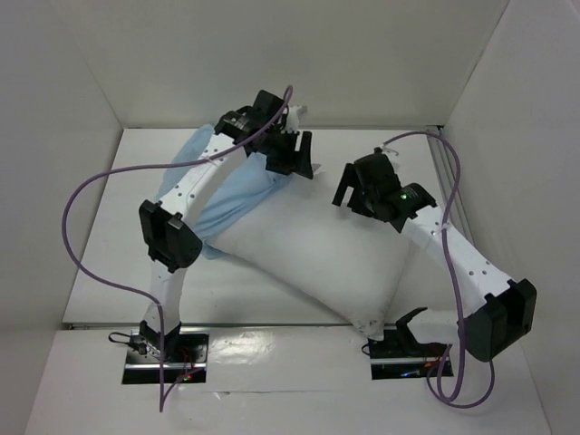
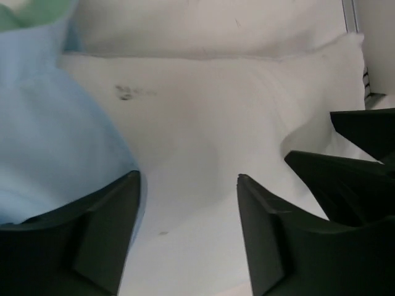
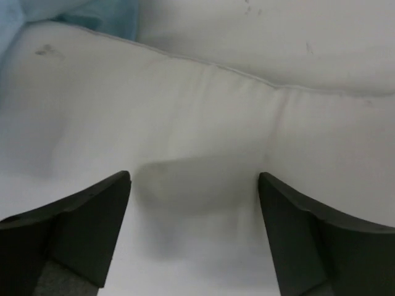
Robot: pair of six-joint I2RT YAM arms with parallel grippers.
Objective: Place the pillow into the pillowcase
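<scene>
Hovering spread and empty, the left gripper [image 2: 188,209] and right gripper [image 3: 194,203] face a soft, light-looking pillow [image 1: 317,263], likely best pinched at its seam, beside the limp pillowcase [image 1: 231,195].

White table [image 1: 109,217], white pillow [image 1: 317,263] lying diagonally on it, pale blue pillowcase [image 1: 222,195] at its far-left end

A white table [image 1: 100,272] sits boxed in by plain white panels: a back wall [image 1: 362,54], a left panel [image 1: 45,136] and a right panel [image 1: 535,136]. A grey metal rail [image 1: 446,181] runs along the foot of the right panel. The near ledge [image 1: 290,362] is glossy and mirrors the soft, even light
</scene>
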